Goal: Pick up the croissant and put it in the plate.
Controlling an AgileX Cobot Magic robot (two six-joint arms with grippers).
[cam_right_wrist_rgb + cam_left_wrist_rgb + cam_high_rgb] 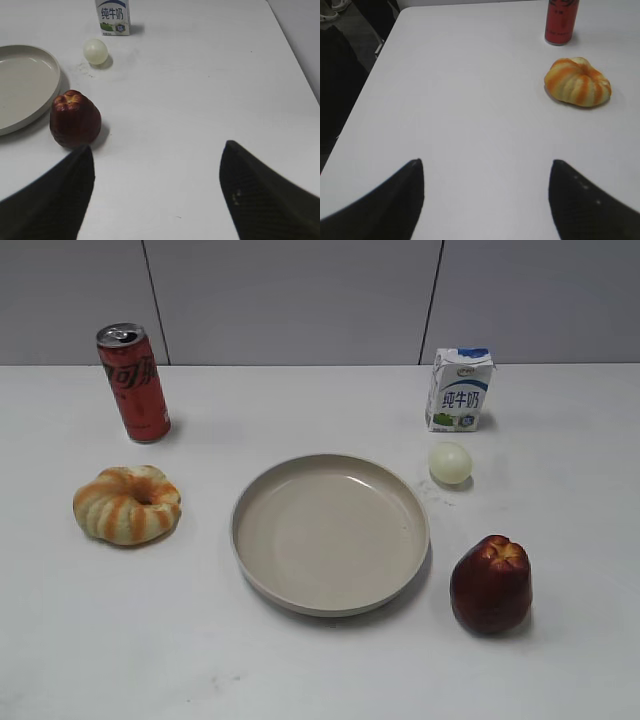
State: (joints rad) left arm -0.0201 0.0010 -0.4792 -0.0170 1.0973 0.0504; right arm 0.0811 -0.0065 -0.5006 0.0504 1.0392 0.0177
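The croissant, a ridged ring with cream and orange-brown stripes, lies on the white table at the left; in the left wrist view it lies ahead and to the right. The beige plate sits empty in the middle; its edge shows in the right wrist view. My left gripper is open and empty over bare table, well short of the croissant. My right gripper is open and empty near the apple. Neither gripper shows in the exterior view.
A red soda can stands behind the croissant. A milk carton stands at the back right, a pale egg in front of it. A dark red apple sits right of the plate. The table's left edge is near.
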